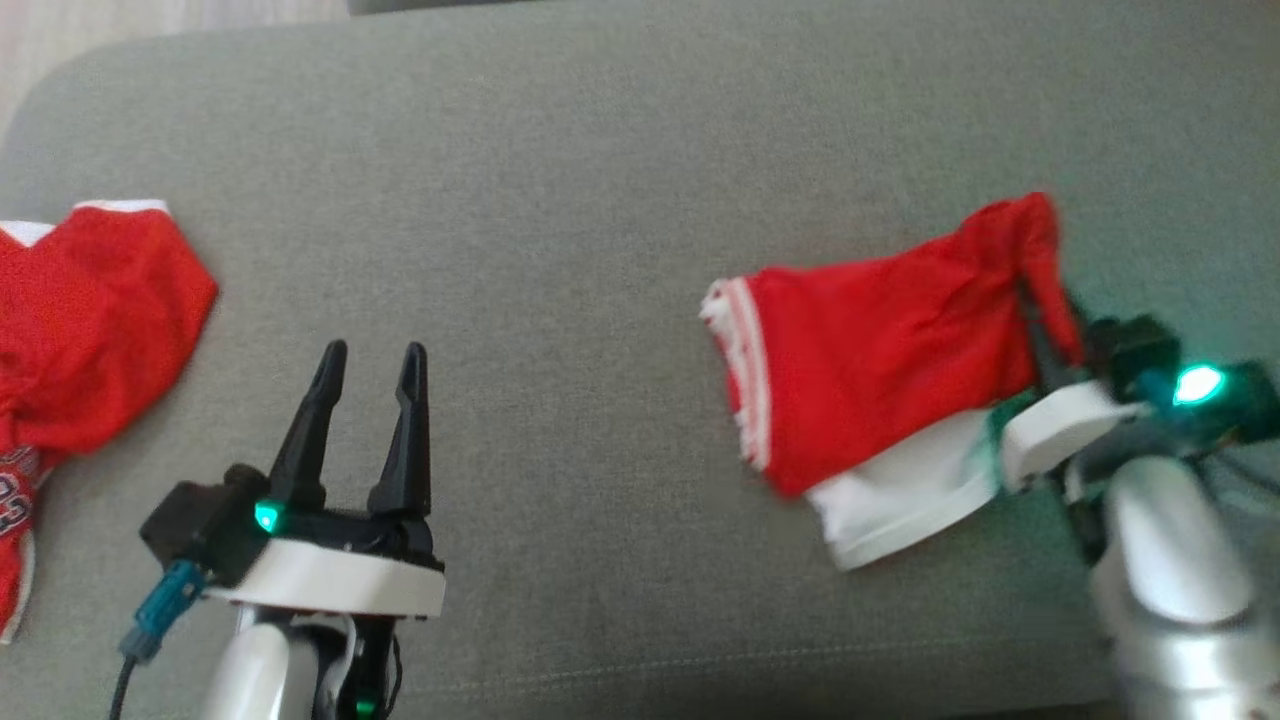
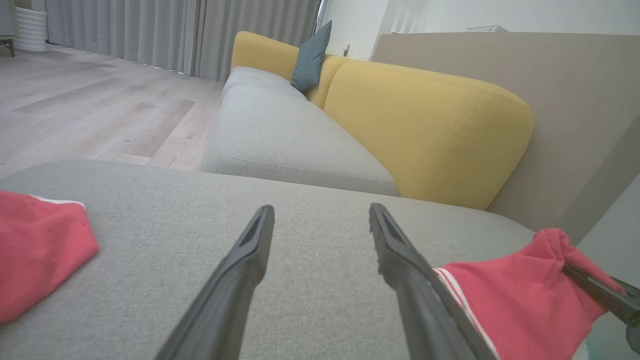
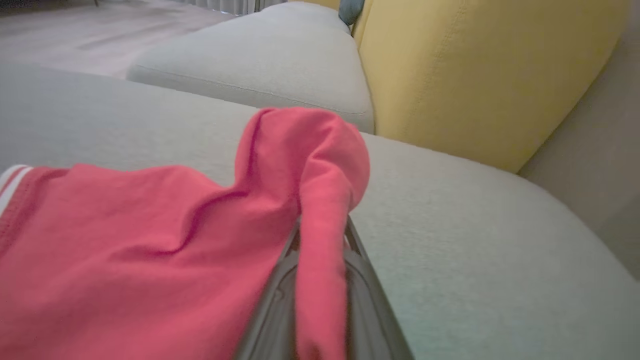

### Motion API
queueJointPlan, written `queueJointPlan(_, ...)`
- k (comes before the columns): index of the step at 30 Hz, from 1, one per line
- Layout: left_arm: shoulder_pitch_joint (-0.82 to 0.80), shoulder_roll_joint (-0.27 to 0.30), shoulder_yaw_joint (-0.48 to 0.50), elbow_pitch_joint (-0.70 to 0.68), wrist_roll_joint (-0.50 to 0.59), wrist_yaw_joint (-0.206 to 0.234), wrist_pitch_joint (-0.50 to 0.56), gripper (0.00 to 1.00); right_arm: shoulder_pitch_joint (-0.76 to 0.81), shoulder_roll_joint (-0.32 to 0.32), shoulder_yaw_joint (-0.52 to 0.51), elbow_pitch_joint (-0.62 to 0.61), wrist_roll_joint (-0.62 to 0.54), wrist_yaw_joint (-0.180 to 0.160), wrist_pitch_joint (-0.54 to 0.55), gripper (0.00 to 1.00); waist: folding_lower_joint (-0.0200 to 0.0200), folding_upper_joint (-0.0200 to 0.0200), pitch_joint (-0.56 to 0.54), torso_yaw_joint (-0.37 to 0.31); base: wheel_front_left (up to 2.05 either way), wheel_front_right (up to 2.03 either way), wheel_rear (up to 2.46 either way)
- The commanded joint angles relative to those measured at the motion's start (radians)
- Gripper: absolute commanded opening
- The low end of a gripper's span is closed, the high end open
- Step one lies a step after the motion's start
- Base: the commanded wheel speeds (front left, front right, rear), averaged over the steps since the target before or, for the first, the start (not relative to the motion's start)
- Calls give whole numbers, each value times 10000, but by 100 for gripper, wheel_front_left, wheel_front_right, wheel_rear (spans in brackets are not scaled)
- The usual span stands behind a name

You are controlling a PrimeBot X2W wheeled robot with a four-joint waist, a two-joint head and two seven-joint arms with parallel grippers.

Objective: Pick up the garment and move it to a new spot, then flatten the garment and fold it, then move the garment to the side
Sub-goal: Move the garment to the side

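1. Where the right arm enters at the lower right of the head view, the right gripper (image 1: 1042, 318) has its two dark fingers drawn together on a raised fold of the red garment (image 1: 880, 340); the fingertips are buried in the cloth.
2. Right gripper, wrist view (image 3: 322, 237): both fingers press a narrow band of red fabric between them. The fold rises above the tips in a rounded hump.
3. Red garment (image 3: 125, 260): red cloth with white stripes along its left edge and a white panel at its lower edge. It lies on the right part of the grey cushion (image 1: 560, 200), with its far right corner lifted into the grip.
4. Left gripper (image 1: 375, 350): fingers spread wide apart, holding nothing and touching nothing. It sits at the lower left, well apart from the red garment.
5. Left gripper, wrist view (image 2: 321, 210): open fingers above bare cushion, with the red garment (image 2: 505, 300) just beyond the right-hand finger.
6. Second red garment (image 1: 90, 310): crumpled at the cushion's left edge, white trim at its top, apart from both grippers.
7. Background: yellow backrest (image 2: 430, 130), teal pillow (image 2: 310, 57), wood floor (image 2: 75, 110), grey curtains (image 2: 150, 30)
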Motion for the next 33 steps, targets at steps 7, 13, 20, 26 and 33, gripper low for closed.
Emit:
queueJointPlan(7,-640,18,372,-346,95,-120,-120,100,-1012,-1553,-229,-677,-137,-7,553,0,-1,0,465,-197,0,0,0)
queueJointPlan(13,-727,18,420,-311,98,-200,-120,100,-1283,-2251,-828,-1155,-47,-7,940,0,-1,0,574,-125,0,0,0)
queueJointPlan(20,-744,18,488,-330,76,-246,-120,100,-1081,-2379,-1337,-1823,-44,-7,1096,0,-1,0,589,-57,0,0,0)
queueJointPlan(26,-710,18,550,-348,96,-264,-120,100,-963,-2202,-1529,-2156,-125,-7,1194,0,-1,0,597,-97,0,0,0)
queueJointPlan(33,-700,18,582,-322,110,-276,-120,100,-956,-1797,-1906,-2435,1,-7,1184,100,-1,0,561,-130,0,0,0)
